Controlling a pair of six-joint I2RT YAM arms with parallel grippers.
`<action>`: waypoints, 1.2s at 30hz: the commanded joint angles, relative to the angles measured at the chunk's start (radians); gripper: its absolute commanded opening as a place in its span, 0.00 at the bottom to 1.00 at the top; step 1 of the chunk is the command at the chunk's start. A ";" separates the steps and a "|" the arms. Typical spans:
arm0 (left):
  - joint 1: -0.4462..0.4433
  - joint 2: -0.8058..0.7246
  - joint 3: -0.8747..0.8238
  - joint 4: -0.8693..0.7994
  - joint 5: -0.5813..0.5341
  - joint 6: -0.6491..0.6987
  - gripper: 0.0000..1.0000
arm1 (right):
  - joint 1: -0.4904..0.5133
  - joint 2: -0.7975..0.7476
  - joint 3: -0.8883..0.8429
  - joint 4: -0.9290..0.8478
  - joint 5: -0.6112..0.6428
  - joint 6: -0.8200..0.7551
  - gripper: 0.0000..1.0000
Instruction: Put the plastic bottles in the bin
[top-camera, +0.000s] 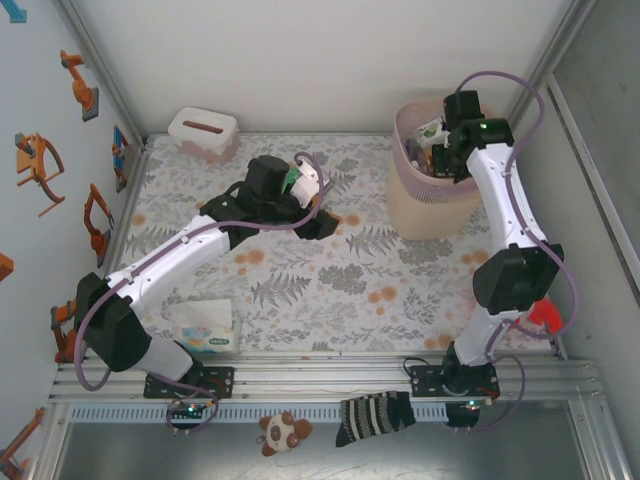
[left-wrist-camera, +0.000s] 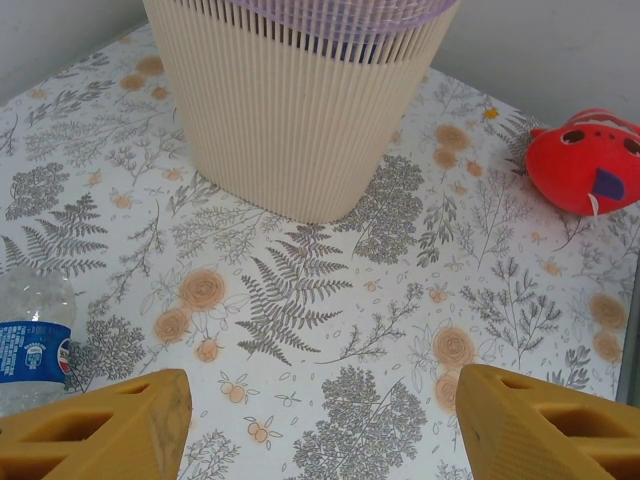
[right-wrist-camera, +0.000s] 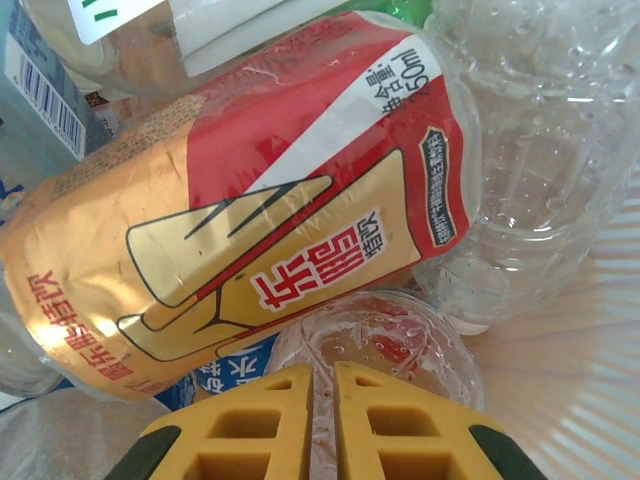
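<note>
My left gripper (left-wrist-camera: 320, 430) is open and empty, its yellow fingers (left-wrist-camera: 110, 430) spread wide well above the floral mat. A clear bottle with a blue label (left-wrist-camera: 30, 345) lies beside its left finger, apart from it. The beige ribbed bin (left-wrist-camera: 300, 110) stands ahead. From above, the left gripper (top-camera: 322, 218) sits left of the bin (top-camera: 430, 205). My right gripper (top-camera: 442, 160) reaches down into the bin, among bottles (top-camera: 430, 135). Its fingers (right-wrist-camera: 322, 420) are shut with a thin slit. A clear bottle (right-wrist-camera: 370, 345) lies just past the tips, under a red-and-gold labelled bottle (right-wrist-camera: 250, 220) and beside another clear one (right-wrist-camera: 540, 180).
A red toy (left-wrist-camera: 585, 160) lies right of the bin near the wall. A white tissue box (top-camera: 203, 133) stands at the back left, and a soft tissue pack (top-camera: 207, 328) lies front left. A striped sock (top-camera: 375, 415) and a plush toy (top-camera: 283, 432) sit by the rail.
</note>
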 joint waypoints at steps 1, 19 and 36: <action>0.004 -0.002 0.005 0.009 0.012 -0.010 0.70 | -0.024 0.065 0.025 -0.089 0.037 0.004 0.13; 0.004 -0.006 0.000 0.023 0.015 -0.008 0.70 | -0.103 0.097 0.106 -0.122 -0.100 0.053 0.13; 0.059 0.147 0.130 -0.094 -0.137 -0.071 0.69 | -0.091 -0.151 0.156 -0.058 -0.246 0.094 0.14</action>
